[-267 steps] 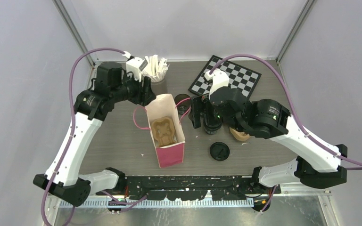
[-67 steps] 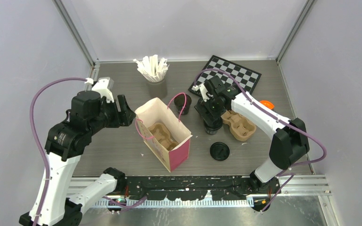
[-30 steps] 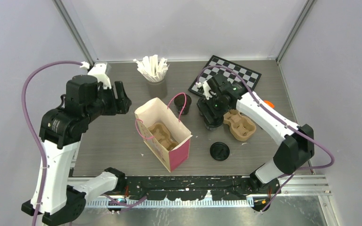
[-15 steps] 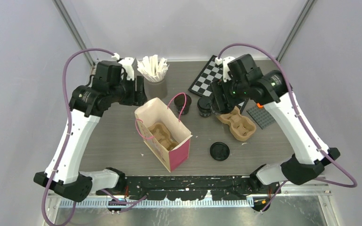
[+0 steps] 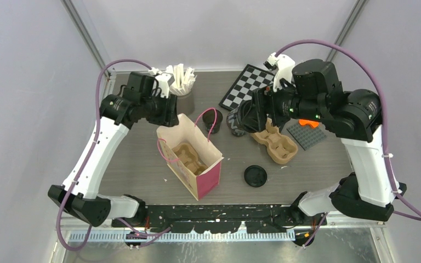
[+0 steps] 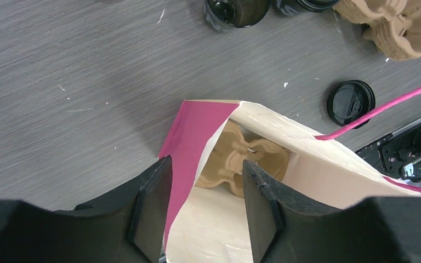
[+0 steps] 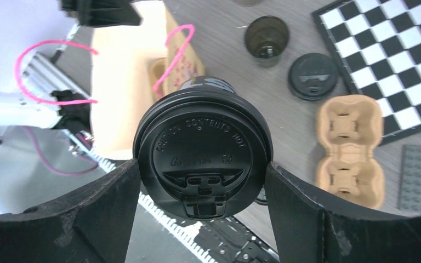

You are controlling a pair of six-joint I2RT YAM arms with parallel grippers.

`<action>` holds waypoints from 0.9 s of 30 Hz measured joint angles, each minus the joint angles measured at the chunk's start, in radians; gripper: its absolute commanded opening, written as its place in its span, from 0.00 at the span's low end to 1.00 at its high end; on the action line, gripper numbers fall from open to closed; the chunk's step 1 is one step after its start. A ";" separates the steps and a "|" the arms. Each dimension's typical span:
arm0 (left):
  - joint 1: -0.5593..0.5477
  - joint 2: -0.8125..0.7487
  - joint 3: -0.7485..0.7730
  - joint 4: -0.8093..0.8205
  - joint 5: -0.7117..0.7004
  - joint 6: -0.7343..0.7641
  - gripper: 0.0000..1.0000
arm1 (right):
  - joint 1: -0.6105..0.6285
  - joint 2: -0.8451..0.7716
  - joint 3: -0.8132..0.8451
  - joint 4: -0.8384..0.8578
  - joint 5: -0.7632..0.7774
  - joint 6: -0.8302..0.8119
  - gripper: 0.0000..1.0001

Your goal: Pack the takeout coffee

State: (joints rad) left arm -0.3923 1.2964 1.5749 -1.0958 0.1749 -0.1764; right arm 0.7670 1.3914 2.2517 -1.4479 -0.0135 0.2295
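Right tool (image 7: 203, 165) around black lidded cup (image 7: 203, 137)

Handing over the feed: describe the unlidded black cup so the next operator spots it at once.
Find the pink paper bag standing mid-table. Just behind it to the right, toward the checkerboard, stands a small black cup. Its mouth is open, while the black cup beside it and the held cup in the right end effector wear lids.

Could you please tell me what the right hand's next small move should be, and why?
Probably carry the lidded cup over the open mouth of the pink bag. The right hand grips it, the carrier inside the bag sits empty, and the left hand straddles the bag's rim.
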 measured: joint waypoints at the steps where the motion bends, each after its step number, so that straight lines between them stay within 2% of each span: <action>1: 0.000 0.008 -0.003 0.001 0.006 0.006 0.49 | 0.007 -0.002 -0.002 0.004 -0.018 0.014 0.78; 4: 0.000 0.022 -0.005 0.004 0.009 0.027 0.42 | 0.037 -0.006 -0.016 0.030 -0.065 0.053 0.78; 9: 0.000 0.024 -0.005 0.004 0.012 0.048 0.14 | 0.140 0.000 -0.047 0.101 -0.105 0.114 0.78; 13: 0.000 0.026 -0.005 0.003 0.036 0.025 0.00 | 0.217 0.025 -0.061 0.159 -0.107 0.144 0.78; 20: 0.000 -0.005 -0.023 0.011 0.094 -0.107 0.00 | 0.288 0.075 -0.108 0.201 -0.092 0.148 0.78; 27: 0.000 -0.138 -0.177 0.157 0.154 -0.336 0.00 | 0.320 0.089 -0.158 0.177 0.000 0.094 0.79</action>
State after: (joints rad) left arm -0.3923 1.1580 1.3975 -0.9390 0.3286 -0.5125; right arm 1.0874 1.4799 2.0937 -1.2713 -0.0135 0.3233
